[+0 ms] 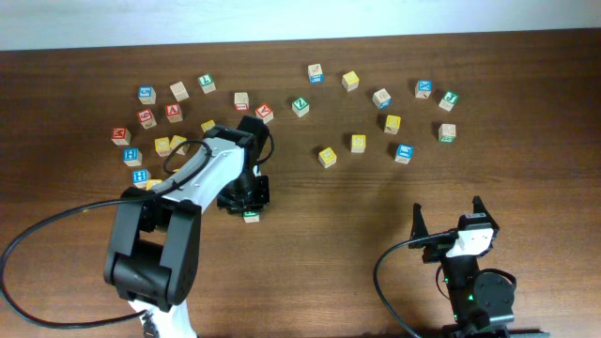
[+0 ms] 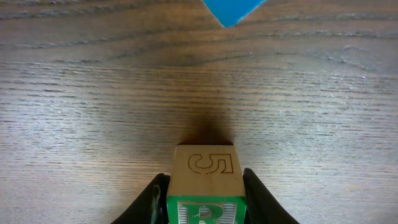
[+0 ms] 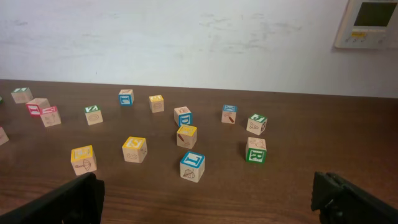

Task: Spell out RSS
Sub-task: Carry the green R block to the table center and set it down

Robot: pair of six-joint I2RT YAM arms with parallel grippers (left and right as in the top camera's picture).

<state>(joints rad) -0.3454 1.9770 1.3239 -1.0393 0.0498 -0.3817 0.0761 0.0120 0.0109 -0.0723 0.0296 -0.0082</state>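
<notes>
My left gripper [image 1: 248, 205] [image 2: 204, 200] is shut on the R cube [image 2: 203, 213], its green-bordered R face towards the wrist camera and a plain wooden face with a 5 on the side. From overhead the cube [image 1: 251, 217] pokes out at the jaws, low over the table's middle left. Several yellow-faced cubes lie to the right [image 1: 327, 157] [image 1: 358, 142] [image 1: 392, 123]; in the right wrist view one [image 3: 135, 149] seems to show an S. My right gripper [image 1: 449, 223] is open and empty at the front right, its fingers at the right wrist view's lower corners [image 3: 205, 202].
Many other letter cubes are scattered across the far half of the table, with a cluster at the far left [image 1: 150, 117]. There is a green V cube [image 1: 300, 106], a blue T cube [image 3: 192, 166] and another green R cube [image 3: 255, 151]. A cable loops at the front left [image 1: 56, 225].
</notes>
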